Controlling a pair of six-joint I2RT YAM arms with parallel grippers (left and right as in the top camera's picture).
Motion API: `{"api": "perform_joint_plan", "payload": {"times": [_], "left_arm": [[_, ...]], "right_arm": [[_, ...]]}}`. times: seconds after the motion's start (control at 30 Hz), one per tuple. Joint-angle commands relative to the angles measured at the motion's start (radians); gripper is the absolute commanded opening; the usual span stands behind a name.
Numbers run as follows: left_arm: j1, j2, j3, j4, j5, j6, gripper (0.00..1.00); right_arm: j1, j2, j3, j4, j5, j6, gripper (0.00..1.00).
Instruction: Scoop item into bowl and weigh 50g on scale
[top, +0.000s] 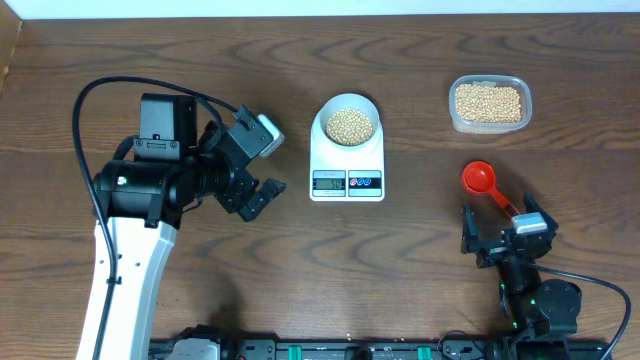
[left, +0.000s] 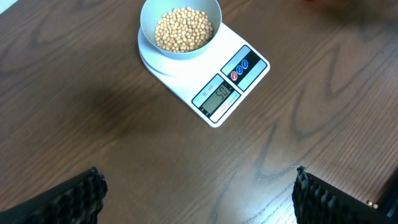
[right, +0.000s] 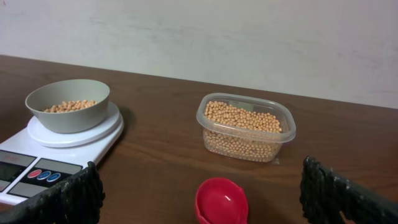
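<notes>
Left claw (top: 258, 198), right claw (top: 500, 228): both wide open, empty.
Outward from right claw: one red scoop (top: 478, 178) on the worktop (top: 200, 60), one scale (top: 322, 160), one bowl (right: 68, 118) on it holding the beans (top: 350, 125), too many to count; one tub (right: 200, 118) of more. Risk: my claw brushing bowl or scale would spill beans and shift the reading.

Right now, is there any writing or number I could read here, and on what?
"50": on the display of the scale, as best it reads; any further digit is blurred.
Small print above and below the display: too small to read.
No other text is visible.
</notes>
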Motion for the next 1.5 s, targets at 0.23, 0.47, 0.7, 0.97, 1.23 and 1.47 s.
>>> {"api": "perform_joint_plan", "payload": {"times": [0.23, 0.47, 0.7, 0.97, 1.23, 1.47], "left_arm": [[0.004, -0.007, 0.017, -0.002, 0.016, 0.009, 0.98], [0.004, -0.007, 0.017, -0.002, 0.016, 0.009, 0.98], [0.004, -0.007, 0.017, -0.002, 0.016, 0.009, 0.98], [0.004, -0.007, 0.017, -0.002, 0.016, 0.009, 0.98], [0.004, -0.007, 0.017, -0.002, 0.016, 0.009, 0.98], [0.004, -0.007, 0.017, -0.002, 0.016, 0.009, 0.98]], "right_arm": [[0.007, 0.003, -0.002, -0.008, 0.021, 0.023, 0.99], [0.007, 0.076, -0.002, -0.007, 0.022, 0.024, 0.99], [0.007, 0.1, -0.002, -0.007, 0.022, 0.024, 0.99], [0.007, 0.1, -0.002, -0.007, 0.021, 0.024, 0.99], [0.007, 0.1, -0.002, -0.007, 0.021, 0.024, 0.99], [0.007, 0.1, -0.002, -0.007, 0.022, 0.024, 0.99]]}}
